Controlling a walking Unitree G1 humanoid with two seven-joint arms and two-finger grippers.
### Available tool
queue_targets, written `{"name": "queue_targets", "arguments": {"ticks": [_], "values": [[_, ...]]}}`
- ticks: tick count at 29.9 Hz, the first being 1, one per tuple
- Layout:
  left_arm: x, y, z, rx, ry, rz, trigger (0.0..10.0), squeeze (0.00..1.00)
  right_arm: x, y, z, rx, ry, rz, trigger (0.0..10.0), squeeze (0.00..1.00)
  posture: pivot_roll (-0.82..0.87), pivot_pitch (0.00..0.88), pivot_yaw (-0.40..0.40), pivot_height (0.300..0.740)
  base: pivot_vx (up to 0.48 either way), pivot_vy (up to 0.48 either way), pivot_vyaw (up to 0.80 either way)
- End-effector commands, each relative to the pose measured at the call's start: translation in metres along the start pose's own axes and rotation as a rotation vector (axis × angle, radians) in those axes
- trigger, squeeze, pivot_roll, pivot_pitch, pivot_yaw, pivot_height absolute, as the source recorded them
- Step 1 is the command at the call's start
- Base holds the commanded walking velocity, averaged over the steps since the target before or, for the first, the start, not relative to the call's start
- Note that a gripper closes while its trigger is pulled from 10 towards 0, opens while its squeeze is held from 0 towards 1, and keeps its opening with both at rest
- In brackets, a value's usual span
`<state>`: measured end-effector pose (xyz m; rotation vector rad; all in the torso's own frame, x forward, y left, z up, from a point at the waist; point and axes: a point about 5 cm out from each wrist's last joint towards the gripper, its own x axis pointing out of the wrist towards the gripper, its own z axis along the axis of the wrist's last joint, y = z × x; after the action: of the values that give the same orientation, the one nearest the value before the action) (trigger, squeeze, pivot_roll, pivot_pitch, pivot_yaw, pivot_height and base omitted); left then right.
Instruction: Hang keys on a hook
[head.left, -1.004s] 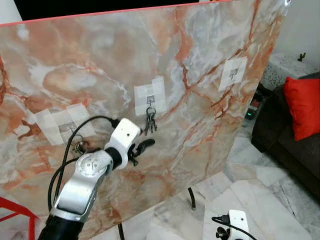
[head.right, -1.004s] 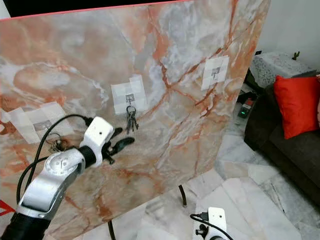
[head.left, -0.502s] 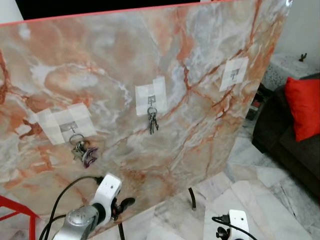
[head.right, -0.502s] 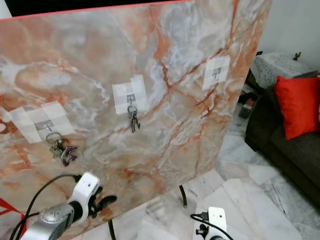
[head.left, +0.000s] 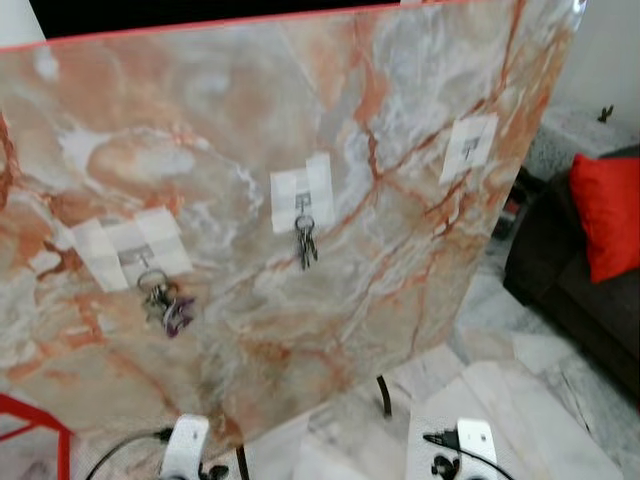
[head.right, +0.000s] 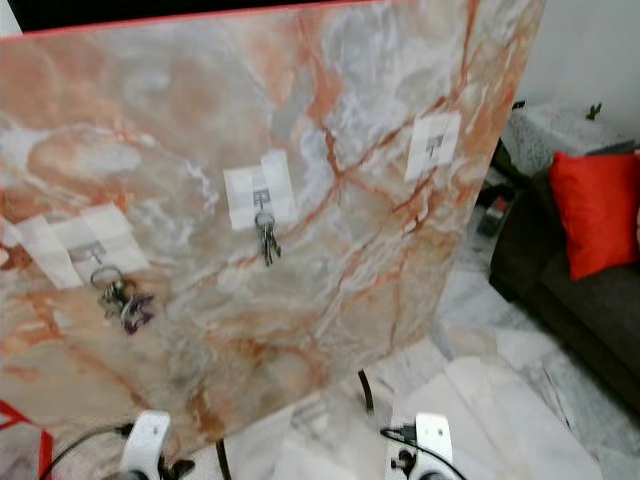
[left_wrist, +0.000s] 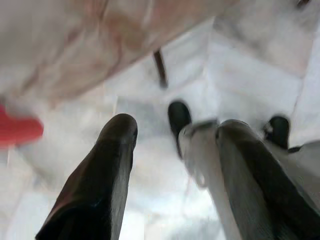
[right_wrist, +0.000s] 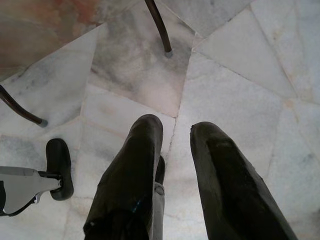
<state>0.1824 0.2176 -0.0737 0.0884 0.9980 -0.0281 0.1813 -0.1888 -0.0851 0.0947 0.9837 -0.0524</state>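
**Keys on hook: arm clear-off**

- Keys (head.left: 164, 303): purple-tagged bunch hanging from the left taped hook (head.left: 136, 259) on the marble board (head.left: 400, 150). Second bunch (head.left: 304, 243) on the middle hook.
- Left end effector (left_wrist: 170, 165): low by the floor, fingers apart, empty.
- Right end effector (right_wrist: 175, 165): idle, fingers apart.
- Handling: judged complete; lower the left arm straight down, clear of the board.

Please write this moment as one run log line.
keys with purple tag: on left hook | second keys: on middle hook | left gripper: open, low

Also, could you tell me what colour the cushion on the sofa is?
The cushion is red, clearest in the right eye view.
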Motion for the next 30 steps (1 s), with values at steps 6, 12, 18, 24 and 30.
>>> {"name": "queue_targets", "arguments": {"ticks": [6, 12, 18, 24, 30], "values": [[0.003, -0.003, -0.009, -0.016, 0.027, 0.028, 10.0, 0.0, 0.0, 0.002, 0.0, 0.0, -0.006, 0.02, 10.0, 0.0, 0.07, 0.0, -0.045, 0.74, 0.0, 0.0, 0.0], [0.004, -0.005, -0.014, -0.05, 0.036, 0.062, 10.0, 0.0, 0.0, 0.0, -0.002, -0.013, 0.004, 0.015, 10.0, 0.0, 0.08, 0.0, -0.052, 0.74, 0.0, 0.0, 0.8], [0.004, -0.01, -0.02, -0.067, 0.061, 0.085, 10.0, 0.0, -0.001, 0.0, -0.003, -0.025, 0.006, 0.021, 10.0, 0.0, 0.08, 0.0, -0.054, 0.74, 0.0, 0.0, 0.8], [0.004, -0.014, -0.027, -0.077, 0.08, 0.097, 10.0, 0.0, -0.001, 0.0, -0.004, -0.034, 0.011, 0.03, 10.0, 0.0, 0.07, 0.0, -0.052, 0.74, 0.0, 0.0, 0.8], [0.003, -0.02, -0.034, -0.089, 0.108, 0.1, 10.0, 0.0, -0.001, 0.0, -0.005, -0.037, 0.015, 0.031, 10.0, 0.0, 0.07, 0.0, -0.051, 0.74, 0.0, 0.0, 0.8]]}}
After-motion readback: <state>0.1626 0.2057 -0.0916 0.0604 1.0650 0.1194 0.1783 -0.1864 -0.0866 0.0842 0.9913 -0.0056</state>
